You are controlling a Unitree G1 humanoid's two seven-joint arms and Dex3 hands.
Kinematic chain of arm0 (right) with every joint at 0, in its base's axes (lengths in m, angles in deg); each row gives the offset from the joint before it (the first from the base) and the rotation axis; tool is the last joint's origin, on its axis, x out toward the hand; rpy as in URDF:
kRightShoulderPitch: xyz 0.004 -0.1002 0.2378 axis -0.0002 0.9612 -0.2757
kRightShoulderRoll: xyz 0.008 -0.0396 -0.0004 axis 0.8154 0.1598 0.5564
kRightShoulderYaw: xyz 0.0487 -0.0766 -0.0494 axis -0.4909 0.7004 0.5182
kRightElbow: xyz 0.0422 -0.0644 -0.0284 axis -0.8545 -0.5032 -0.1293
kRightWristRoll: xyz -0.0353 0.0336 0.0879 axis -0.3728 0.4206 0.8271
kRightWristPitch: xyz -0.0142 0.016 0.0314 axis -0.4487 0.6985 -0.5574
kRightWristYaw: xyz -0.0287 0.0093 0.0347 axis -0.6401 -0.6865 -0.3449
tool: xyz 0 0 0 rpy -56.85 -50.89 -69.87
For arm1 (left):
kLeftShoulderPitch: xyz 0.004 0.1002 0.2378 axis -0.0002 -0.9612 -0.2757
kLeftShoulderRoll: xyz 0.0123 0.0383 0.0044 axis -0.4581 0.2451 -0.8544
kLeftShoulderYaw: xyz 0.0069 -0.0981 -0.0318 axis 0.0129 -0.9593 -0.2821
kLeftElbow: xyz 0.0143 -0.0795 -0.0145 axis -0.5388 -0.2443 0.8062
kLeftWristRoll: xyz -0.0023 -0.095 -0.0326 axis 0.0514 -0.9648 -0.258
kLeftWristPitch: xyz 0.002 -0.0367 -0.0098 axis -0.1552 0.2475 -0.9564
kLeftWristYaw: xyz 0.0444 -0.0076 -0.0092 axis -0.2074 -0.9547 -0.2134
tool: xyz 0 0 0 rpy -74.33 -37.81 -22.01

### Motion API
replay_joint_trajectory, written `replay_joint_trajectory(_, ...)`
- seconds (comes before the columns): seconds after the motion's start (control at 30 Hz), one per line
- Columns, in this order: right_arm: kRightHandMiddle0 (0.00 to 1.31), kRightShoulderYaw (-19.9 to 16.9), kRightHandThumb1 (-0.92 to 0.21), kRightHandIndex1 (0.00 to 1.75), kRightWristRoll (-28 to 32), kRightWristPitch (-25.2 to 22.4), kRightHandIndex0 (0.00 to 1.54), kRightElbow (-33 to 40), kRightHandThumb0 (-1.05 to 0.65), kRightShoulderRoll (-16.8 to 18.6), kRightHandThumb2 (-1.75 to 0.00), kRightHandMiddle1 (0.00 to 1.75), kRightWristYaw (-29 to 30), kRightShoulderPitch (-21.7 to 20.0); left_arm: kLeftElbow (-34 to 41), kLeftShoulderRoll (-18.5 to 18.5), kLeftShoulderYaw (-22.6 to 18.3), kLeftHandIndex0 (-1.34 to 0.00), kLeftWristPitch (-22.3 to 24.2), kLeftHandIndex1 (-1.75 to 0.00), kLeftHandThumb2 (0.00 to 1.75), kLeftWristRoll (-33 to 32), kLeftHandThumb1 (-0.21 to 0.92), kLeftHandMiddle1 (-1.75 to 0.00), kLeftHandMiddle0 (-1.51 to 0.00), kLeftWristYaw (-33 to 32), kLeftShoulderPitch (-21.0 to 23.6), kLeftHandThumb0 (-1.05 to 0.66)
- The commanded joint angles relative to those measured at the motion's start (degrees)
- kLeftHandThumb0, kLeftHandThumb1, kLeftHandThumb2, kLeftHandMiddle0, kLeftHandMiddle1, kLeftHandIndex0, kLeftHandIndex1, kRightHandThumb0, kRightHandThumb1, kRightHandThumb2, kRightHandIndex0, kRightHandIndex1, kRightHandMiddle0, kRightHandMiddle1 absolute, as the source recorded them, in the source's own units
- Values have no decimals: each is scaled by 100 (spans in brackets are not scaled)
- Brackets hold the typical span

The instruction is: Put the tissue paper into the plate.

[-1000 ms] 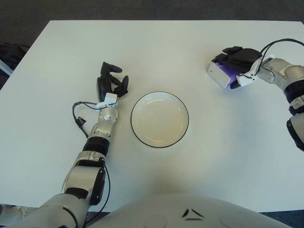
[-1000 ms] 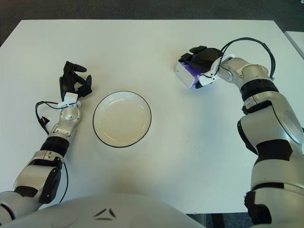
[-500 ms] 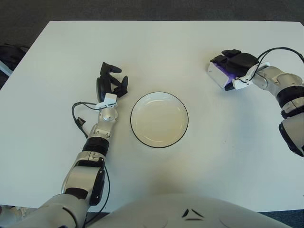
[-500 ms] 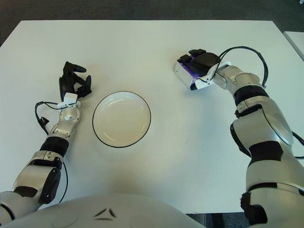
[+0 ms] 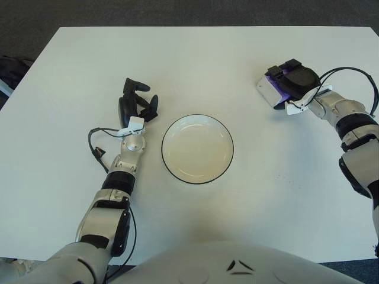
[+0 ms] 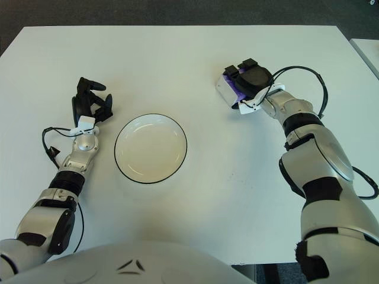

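Your right robot hand (image 6: 251, 77) lies draped over the tissue paper (image 6: 228, 91), a small white and purple pack at the far right of the table (image 5: 195, 53), well apart from the plate (image 5: 198, 148). The fingers curl over its top, but you cannot tell from here whether they truly clamp it or only rest on it. If the hold is shallow, the pack may slip out or tip as you lift, or slide along the table instead of rising. Watch the cable looping off the wrist too; it could snag mid-swing. The left robot hand (image 5: 135, 104) shows just left of the plate, fingers loosely curled and holding nothing, and nothing stands between pack and plate.
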Motion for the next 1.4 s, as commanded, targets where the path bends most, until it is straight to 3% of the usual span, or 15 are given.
replay_joint_trajectory(0.0,38,354,-28,169,-388,-246,60,-248,-11,258,-127,171,472,613,-669,137,-15,-38,-47,-171,84,-40,66,-175,-77,20,-1097,-39)
replay_joint_trajectory(0.1,45,418,-21,173,-412,-276,67,-233,-4,267,-141,174,968,651,-688,132,-27,-38,-88,-171,83,-42,67,-175,-78,6,-1097,-39)
replay_joint_trajectory(0.37,48,519,-19,172,-426,-252,71,-240,0,259,-147,175,1485,659,-688,146,-34,-38,-111,-170,83,-70,67,-175,-75,-2,-1102,-39)
replay_joint_trajectory(1.07,50,842,-16,171,-489,-265,73,-180,0,143,-149,175,1889,467,-881,122,-56,-38,-162,-171,83,-128,67,-175,-73,66,-1016,-39)
replay_joint_trajectory(1.27,50,680,-15,172,-310,-65,74,-71,0,174,-150,175,1851,64,-933,118,-53,-38,-176,-171,84,-105,67,-175,-75,33,-993,-39)
replay_joint_trajectory(1.37,51,414,-15,172,-48,191,74,166,0,191,-151,175,1929,-53,-961,108,-47,-38,-180,-171,84,-98,66,-175,-77,39,-983,-39)
